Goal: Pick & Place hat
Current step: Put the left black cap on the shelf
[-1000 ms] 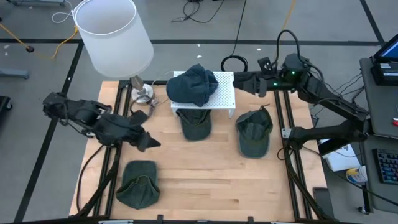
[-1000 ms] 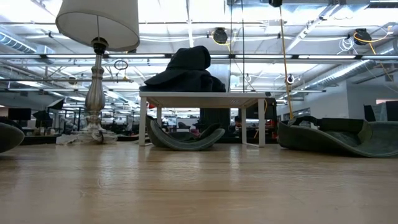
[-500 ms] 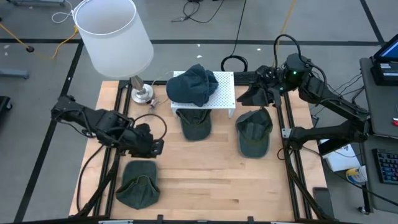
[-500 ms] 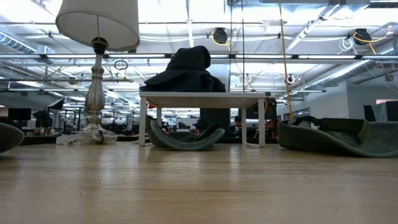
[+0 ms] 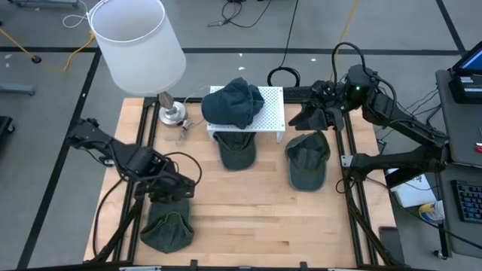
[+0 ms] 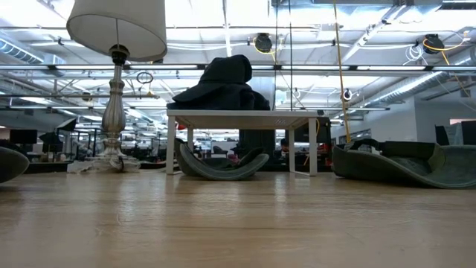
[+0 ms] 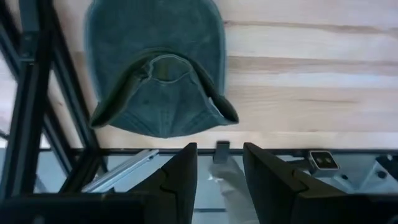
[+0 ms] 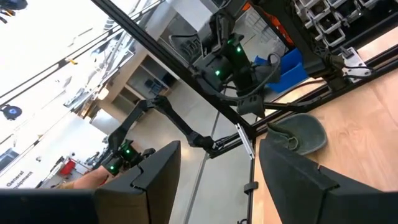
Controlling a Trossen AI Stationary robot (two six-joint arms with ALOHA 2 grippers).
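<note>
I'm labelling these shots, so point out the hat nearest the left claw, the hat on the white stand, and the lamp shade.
hat near left claw (image 5: pixel 166 228), high view, middle of its crown.
hat on white stand (image 5: pixel 234 102), high view, top of its crown.
lamp shade (image 5: pixel 139 47), high view, its outer side.

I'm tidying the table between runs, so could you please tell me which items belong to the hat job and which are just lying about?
Part of the job:
- green hat at the front left, under the left gripper, fingers apart
- green hat on the right
- green hat under the rack
- dark hat on the rack
- white rack

Lying about:
- lamp
</note>
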